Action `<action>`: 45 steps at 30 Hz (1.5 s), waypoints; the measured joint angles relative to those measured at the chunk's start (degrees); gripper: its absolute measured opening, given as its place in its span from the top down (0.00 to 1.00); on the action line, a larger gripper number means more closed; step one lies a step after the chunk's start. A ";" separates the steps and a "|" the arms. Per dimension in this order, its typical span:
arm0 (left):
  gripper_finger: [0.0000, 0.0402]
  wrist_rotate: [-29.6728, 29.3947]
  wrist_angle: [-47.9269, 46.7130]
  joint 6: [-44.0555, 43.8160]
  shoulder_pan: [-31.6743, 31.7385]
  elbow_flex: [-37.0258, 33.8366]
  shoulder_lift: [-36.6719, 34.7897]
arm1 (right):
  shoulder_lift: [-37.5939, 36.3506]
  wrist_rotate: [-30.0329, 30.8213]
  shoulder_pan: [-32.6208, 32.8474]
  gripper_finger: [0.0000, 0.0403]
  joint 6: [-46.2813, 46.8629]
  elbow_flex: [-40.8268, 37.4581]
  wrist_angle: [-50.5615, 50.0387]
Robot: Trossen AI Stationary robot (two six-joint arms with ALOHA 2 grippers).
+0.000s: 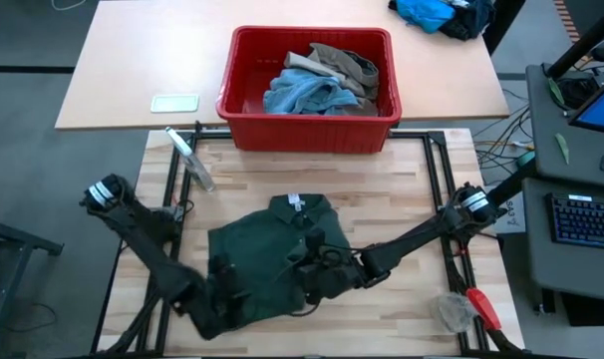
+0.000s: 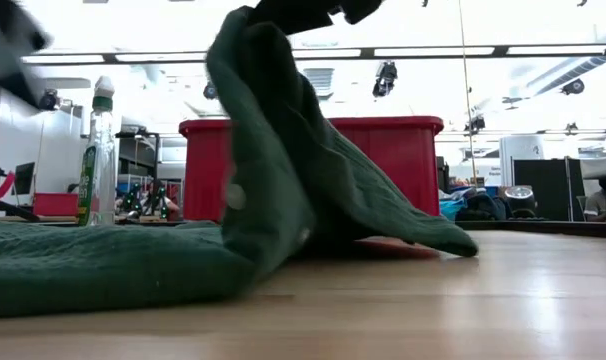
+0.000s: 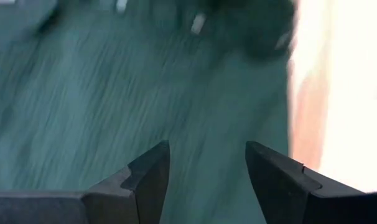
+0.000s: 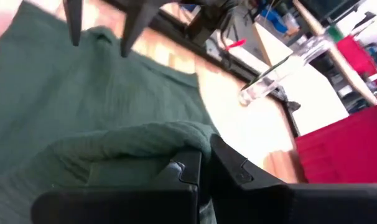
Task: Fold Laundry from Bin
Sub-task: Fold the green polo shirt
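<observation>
Pinching green shirt (image 1: pixel 272 249), right claw (image 4: pixel 204 165) shut

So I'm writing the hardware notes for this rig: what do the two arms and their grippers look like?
Both arms are dark, nearly black, jointed links. The left arm and right arm each carry a pale silver-grey cylindrical joint near the base. The left gripper has two flat, angular, matte dark fingers with stepped inner edges; the right gripper looks the same. No markings are readable.

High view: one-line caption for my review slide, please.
Right gripper pinches and lifts a fold of the dark green shirt; open left gripper hovers over it; red bin holds remaining laundry.
</observation>
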 joint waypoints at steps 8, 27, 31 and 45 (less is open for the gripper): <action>0.52 2.97 -6.82 -23.60 -8.58 -2.37 5.06 | -0.01 -3.34 -1.06 0.98 -2.09 0.01 4.05; 0.52 3.78 -5.87 -39.19 -11.55 -4.07 16.30 | -0.01 -13.56 -2.11 0.98 -4.61 0.01 10.65; 0.52 -0.89 -4.49 -40.07 -11.46 -4.29 16.50 | -0.01 -15.32 -2.67 0.98 -5.10 0.01 14.00; 0.52 -3.81 -3.87 -40.15 -10.94 -4.31 16.56 | 3.78 -28.85 -3.76 0.98 -5.93 0.01 26.26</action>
